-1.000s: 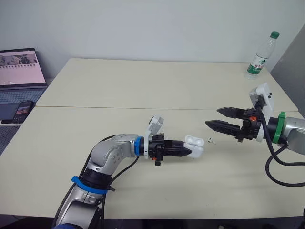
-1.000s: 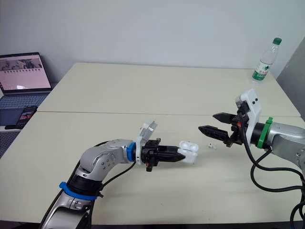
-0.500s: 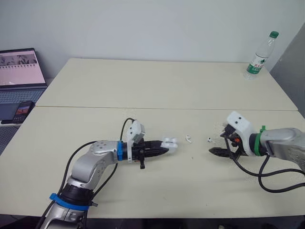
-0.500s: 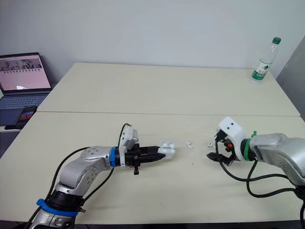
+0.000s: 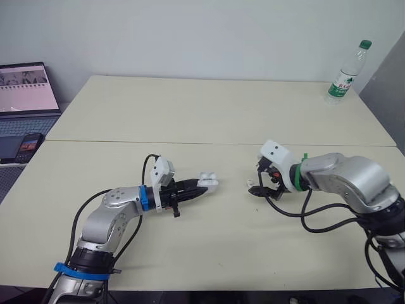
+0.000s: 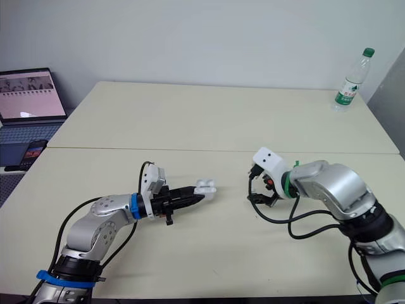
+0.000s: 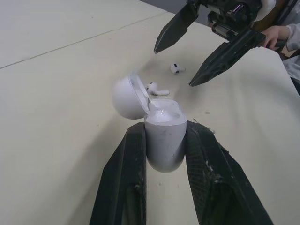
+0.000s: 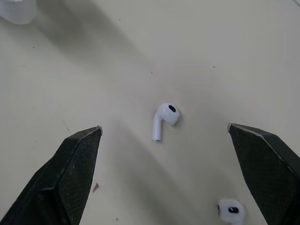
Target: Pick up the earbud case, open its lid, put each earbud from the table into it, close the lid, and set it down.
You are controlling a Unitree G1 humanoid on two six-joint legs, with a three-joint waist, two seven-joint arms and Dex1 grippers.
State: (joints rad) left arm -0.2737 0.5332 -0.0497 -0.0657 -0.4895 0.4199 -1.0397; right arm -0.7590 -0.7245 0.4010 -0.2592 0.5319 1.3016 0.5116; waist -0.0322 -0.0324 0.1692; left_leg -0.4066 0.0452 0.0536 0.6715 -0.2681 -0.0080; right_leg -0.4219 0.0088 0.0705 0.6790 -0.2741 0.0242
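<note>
- Toward the front edge of the matt cream surface (image 5: 190,114), the left pincer (image 5: 197,187) clamps the earbud case (image 7: 164,140) by its smooth, rounded lower body. The hinged lid is left free and swung open, ready for loading.
- Mid-surface, the right pincer (image 8: 164,129) hangs spread wide over a glossy white earbud (image 8: 163,119), apparently lining up a pick. The second earbud (image 8: 229,209) lies just beside one finger.
- At the far right corner stands a clear plastic bottle (image 5: 344,73).

Earbud case (image 7: 161,140): white, rounded, lid swung open on its hinge; body clamped between the fingers of the left gripper (image 7: 165,127), over the front half of the table (image 5: 190,114), left of centre.
First earbud (image 8: 163,119): white, stemmed, lying loose on the table right of centre.
Second earbud (image 8: 229,209): white, near the first.
</note>
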